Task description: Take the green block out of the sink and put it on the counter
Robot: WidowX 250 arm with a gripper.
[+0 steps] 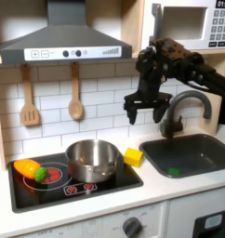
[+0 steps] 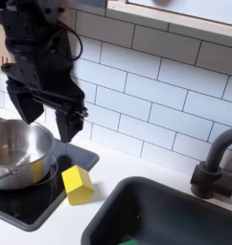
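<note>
- The black tool (image 1: 143, 109) is hanging with its jaws spread above the off-white counter (image 1: 179, 191).
- The small green block (image 1: 173, 171) is lying inside the dark grey sink (image 1: 209, 146).
- A small yellow block (image 1: 133, 157) is sitting beside a steel pot (image 1: 91, 158).

sink (image 1: 193, 152) open from above, faucet (image 1: 184, 110) behind, pot (image 1: 92, 159) beside

Green block (image 1: 173, 171): small, bright green, lying on sink floor near front wall, left of basin's middle in first exterior view.
Sink (image 1: 200, 141): dark grey rectangular basin, rounded corners, sunk into counter's right end; dark curved faucet at back rim.
Counter (image 1: 152, 188): smooth off-white surface framing basin.
</note>
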